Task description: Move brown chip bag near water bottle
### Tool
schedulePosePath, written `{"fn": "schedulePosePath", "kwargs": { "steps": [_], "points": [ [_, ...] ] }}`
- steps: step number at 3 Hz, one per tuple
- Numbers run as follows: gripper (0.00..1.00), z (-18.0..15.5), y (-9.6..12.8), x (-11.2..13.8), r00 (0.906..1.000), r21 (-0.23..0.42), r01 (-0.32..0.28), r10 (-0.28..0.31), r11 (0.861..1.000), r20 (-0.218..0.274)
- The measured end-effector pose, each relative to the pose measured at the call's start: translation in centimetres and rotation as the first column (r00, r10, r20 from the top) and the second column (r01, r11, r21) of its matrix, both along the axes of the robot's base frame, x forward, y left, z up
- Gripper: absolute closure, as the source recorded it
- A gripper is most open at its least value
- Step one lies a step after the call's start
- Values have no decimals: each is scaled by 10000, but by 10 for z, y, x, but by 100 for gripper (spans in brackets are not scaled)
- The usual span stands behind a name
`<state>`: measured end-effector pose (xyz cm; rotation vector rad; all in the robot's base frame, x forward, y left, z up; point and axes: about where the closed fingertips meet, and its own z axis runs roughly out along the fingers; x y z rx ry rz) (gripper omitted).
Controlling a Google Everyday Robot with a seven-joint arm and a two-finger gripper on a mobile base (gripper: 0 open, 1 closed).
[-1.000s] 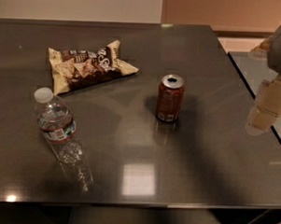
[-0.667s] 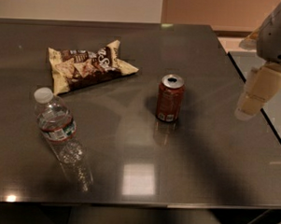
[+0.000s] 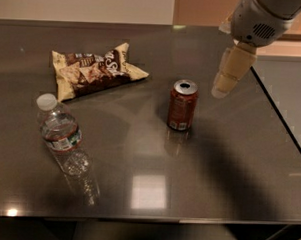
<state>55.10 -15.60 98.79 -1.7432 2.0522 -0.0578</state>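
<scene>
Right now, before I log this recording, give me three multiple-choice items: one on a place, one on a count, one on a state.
1. Where is the end effector?
A. On the brown chip bag
B. Beside the water bottle
C. Above the table, on the picture's right of the soda can

2. How many things lie or stand on the table?
A. Two
B. Three
C. Five

3. What is the state of the brown chip bag?
A. Lying on the table, apart from the end effector
B. Held in the end effector
C. Leaning on the soda can

Answers:
1 C: it hangs just past the can, far from bag and bottle.
2 B: bag, bottle and can.
3 A: it lies flat at the far left, with nothing touching it.
</scene>
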Motion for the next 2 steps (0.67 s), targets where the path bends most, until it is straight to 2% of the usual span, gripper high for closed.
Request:
{"fn": "schedulePosePath", "kwargs": {
  "steps": [1, 2],
  "points": [
    [0, 0, 35, 30, 9993, 400, -373, 372, 9985, 27],
    [0, -3, 68, 49, 9981, 631, -620, 621, 9961, 13]
  ]
}}
